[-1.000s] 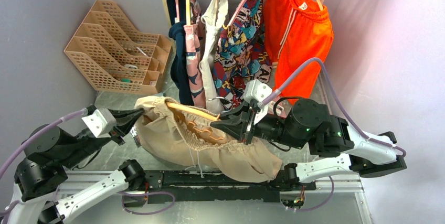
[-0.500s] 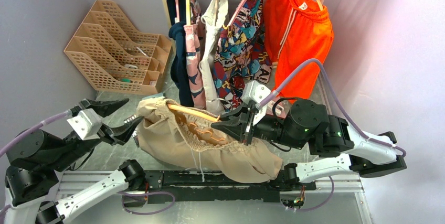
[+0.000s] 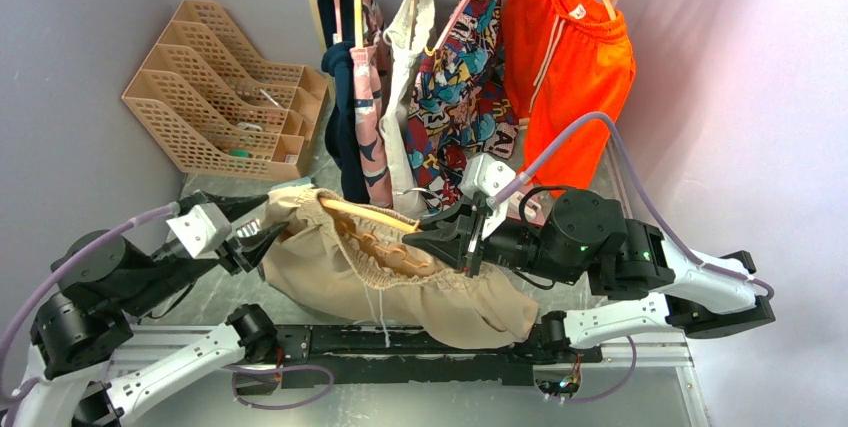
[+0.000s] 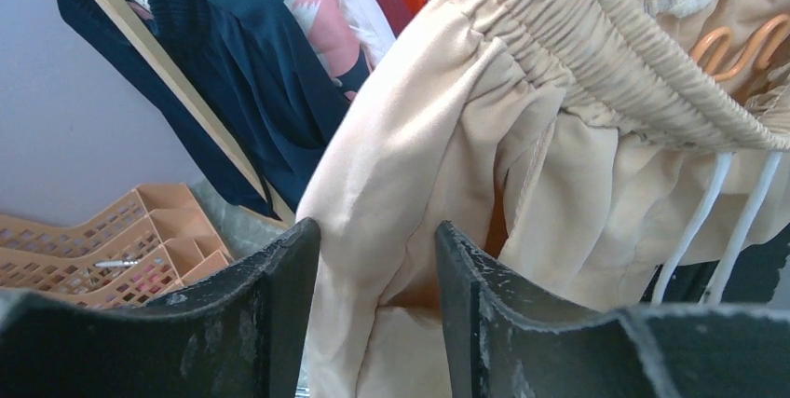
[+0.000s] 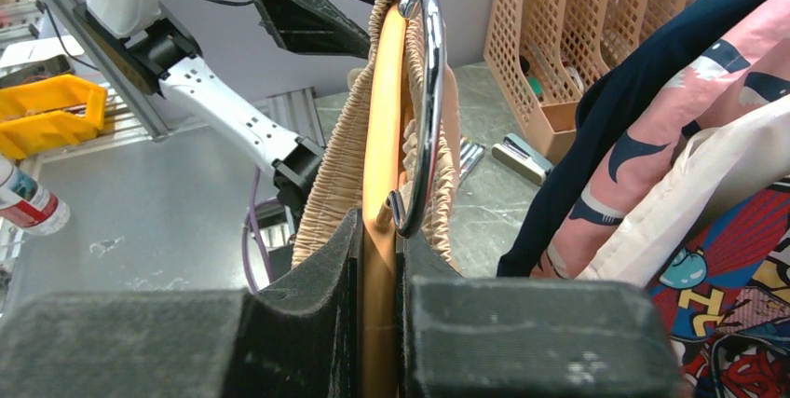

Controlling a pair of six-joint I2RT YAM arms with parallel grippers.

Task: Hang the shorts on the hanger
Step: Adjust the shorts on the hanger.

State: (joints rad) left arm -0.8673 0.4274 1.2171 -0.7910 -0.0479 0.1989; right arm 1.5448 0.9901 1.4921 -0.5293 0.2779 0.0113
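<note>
Top view: shorts [image 3: 330, 282] held in air over table [image 3: 640, 387] near edge, waistband [image 3: 425, 275] round hanger [image 3: 372, 213]; threading looks mostly done, left end to settle, hanging on rail left
Hung clothes [image 3: 440, 77] close behind, little room there; open space leftward
Left wrist: left hand [image 4: 377, 314] released, shorts fold in gap, unpinched
Right wrist: right hand [image 5: 377, 230] clenched on hanger, waistband either side of bar

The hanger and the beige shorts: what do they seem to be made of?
Hanger: smooth pale-orange body with a faint sheen, probably plastic, though painted wood is possible. Its hook: mirror-bright, so likely chromed metal. Shorts: matte tan cloth that folds softly, with a gathered waistband; perhaps cotton or a blend.
</note>
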